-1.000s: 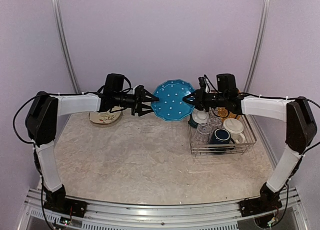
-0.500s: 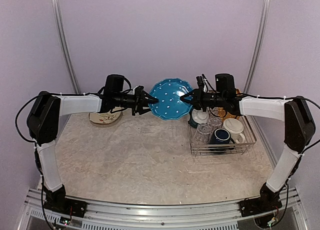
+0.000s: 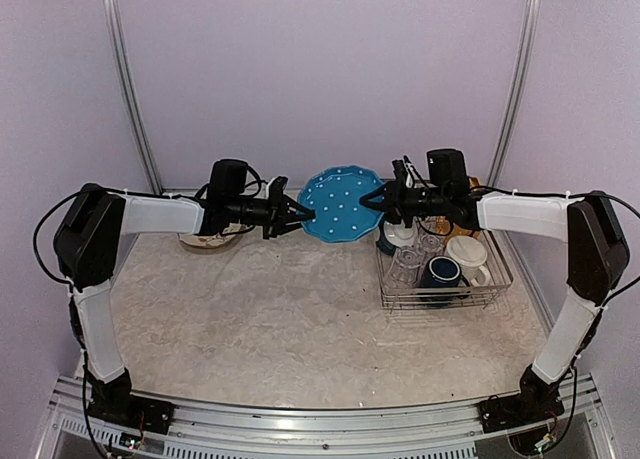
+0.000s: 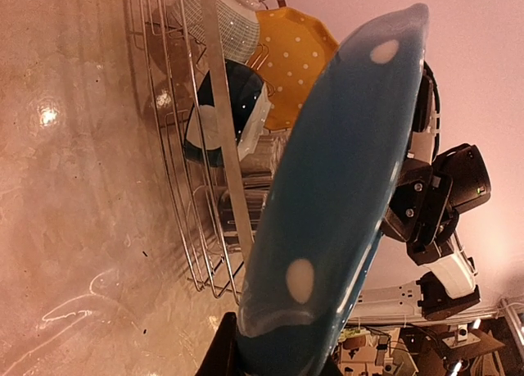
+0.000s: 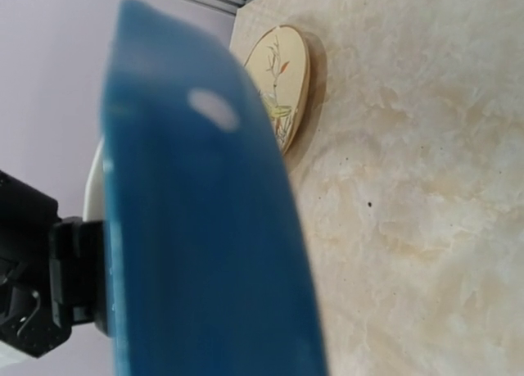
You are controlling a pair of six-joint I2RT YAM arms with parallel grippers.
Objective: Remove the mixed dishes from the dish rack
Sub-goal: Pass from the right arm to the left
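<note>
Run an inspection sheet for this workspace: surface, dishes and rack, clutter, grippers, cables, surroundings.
Surface: marbled beige table, no spills seen.
Job's things: blue plate aloft between the grippers; beige plate flat on the table, far left; rack at right holds yellow plate, bowl, navy mug, cream mug, glasses.
Clutter: nothing seen.
Grippers: right gripper is opening to let go of the blue plate's rack-side rim; left gripper holds the opposite rim.
Cables: black cables loop along both arms.
Surroundings: lilac walls, metal corner rails.
</note>
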